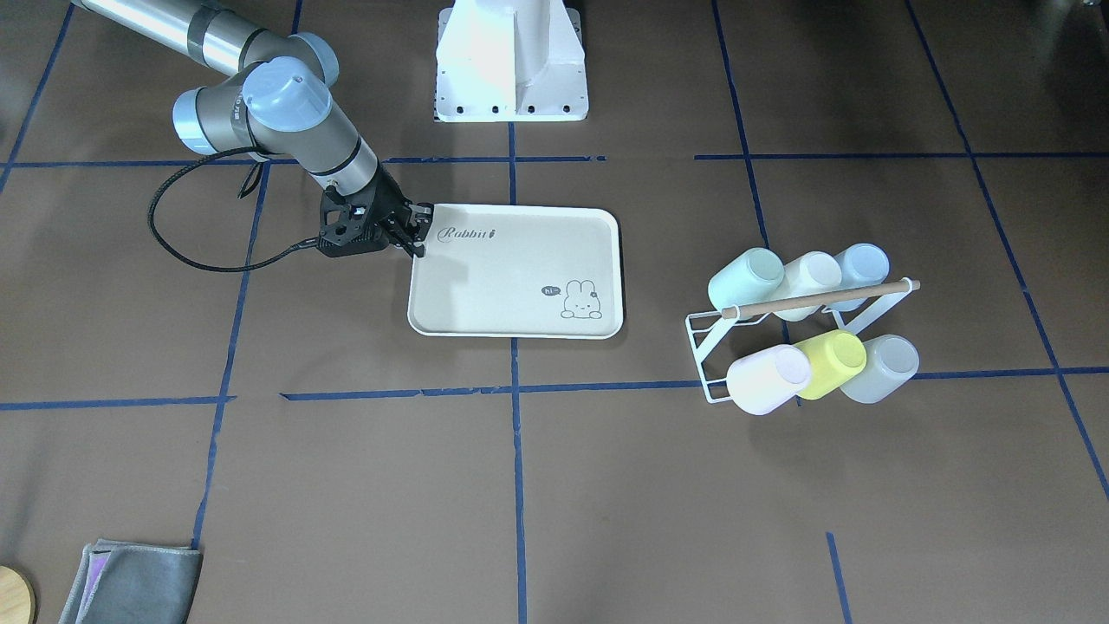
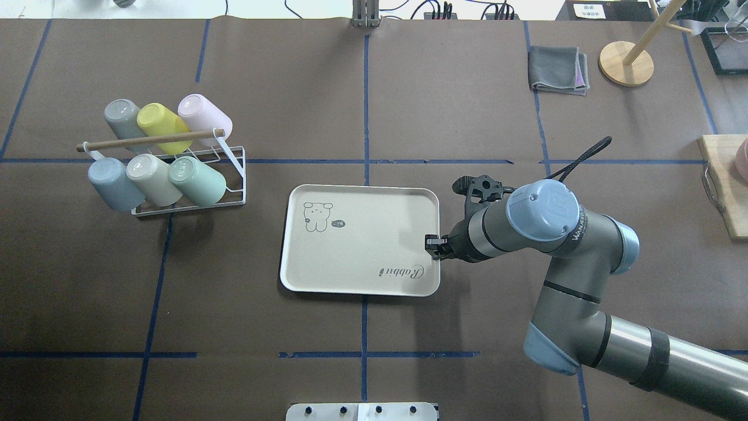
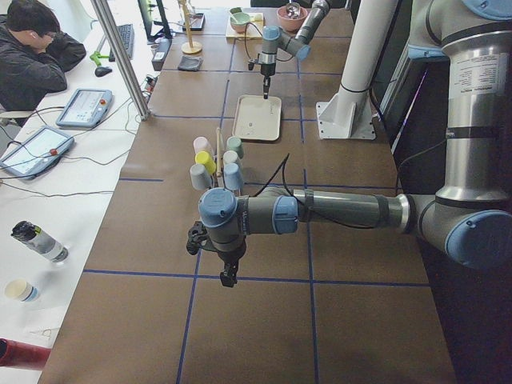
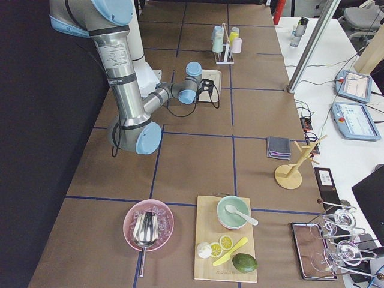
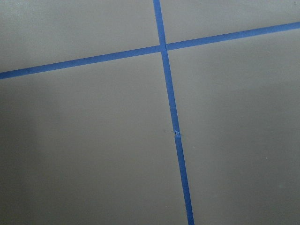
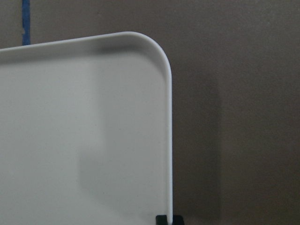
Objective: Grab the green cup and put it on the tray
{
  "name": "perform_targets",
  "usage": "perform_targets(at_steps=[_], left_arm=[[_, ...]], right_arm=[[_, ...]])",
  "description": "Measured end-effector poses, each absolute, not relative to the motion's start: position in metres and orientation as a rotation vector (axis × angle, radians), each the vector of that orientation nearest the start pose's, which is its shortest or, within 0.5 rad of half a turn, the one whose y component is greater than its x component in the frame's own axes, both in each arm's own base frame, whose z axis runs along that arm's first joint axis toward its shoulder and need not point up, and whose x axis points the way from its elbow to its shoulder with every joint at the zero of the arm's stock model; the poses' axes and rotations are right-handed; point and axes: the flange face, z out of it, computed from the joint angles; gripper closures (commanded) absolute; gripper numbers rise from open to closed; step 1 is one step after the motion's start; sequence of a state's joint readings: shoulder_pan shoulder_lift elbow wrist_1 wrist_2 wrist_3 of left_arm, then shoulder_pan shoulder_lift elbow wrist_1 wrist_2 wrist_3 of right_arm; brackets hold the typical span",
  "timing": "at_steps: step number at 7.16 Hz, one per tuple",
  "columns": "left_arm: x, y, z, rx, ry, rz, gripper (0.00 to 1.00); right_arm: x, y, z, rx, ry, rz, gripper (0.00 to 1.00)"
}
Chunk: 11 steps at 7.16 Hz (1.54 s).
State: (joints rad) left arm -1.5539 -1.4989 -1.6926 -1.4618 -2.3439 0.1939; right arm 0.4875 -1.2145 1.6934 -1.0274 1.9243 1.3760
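The pale mint-green cup (image 1: 745, 276) lies on its side in the upper row of a white wire rack (image 1: 706, 342), at that row's end nearest the tray; it also shows in the overhead view (image 2: 198, 180). The cream "Rabbit" tray (image 1: 511, 286) lies flat mid-table with nothing on it (image 2: 356, 257). My right gripper (image 1: 418, 232) is at the tray's short edge by the "Rabbit" script, its jaws closed on the rim (image 6: 169, 140). My left gripper (image 3: 228, 276) hangs over bare table far from the rack; I cannot tell if it is open.
The rack also holds white, light blue, pink, yellow-green (image 1: 832, 362) and grey cups under a wooden bar. A grey cloth (image 2: 558, 70) and a wooden stand (image 2: 626, 61) are far right. A cutting board and bowls (image 4: 225, 240) lie at the table's right end.
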Motion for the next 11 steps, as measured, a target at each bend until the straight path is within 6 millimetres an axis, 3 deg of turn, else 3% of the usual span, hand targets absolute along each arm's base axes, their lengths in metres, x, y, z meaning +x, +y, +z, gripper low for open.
perform_targets(at_steps=[1, 2, 3, 4, 6, 8, 10, 11], left_arm=[[-0.056, -0.458, 0.644, 0.012, 0.776, 0.177, 0.0], [-0.056, -0.458, 0.644, 0.012, 0.776, 0.178, 0.0], [-0.056, -0.457, 0.644, 0.012, 0.776, 0.178, 0.0], [-0.056, -0.457, 0.644, 0.012, 0.776, 0.178, 0.0], [-0.056, -0.457, 0.644, 0.012, 0.776, 0.177, 0.0], [-0.056, -0.457, 0.644, 0.012, 0.776, 0.177, 0.0], [-0.056, -0.458, 0.644, 0.013, 0.776, 0.179, 0.0], [-0.056, -0.458, 0.644, 0.013, 0.776, 0.18, 0.0]], right_arm=[[-0.507, -0.381, 0.347, 0.033, -1.055, 0.086, 0.98], [-0.507, -0.381, 0.349, 0.032, -1.052, 0.086, 0.81], [-0.507, -0.381, 0.35, 0.032, -1.052, 0.086, 0.22], [-0.507, -0.381, 0.349, 0.031, -1.052, 0.085, 0.0], [-0.505, -0.382, 0.346, 0.04, -1.056, 0.093, 0.0], [-0.491, -0.396, 0.344, 0.037, -1.055, 0.109, 0.0], [-0.455, -0.427, 0.345, 0.034, -0.988, 0.081, 0.0], [-0.423, -0.443, 0.345, 0.054, -0.933, 0.015, 0.0]])
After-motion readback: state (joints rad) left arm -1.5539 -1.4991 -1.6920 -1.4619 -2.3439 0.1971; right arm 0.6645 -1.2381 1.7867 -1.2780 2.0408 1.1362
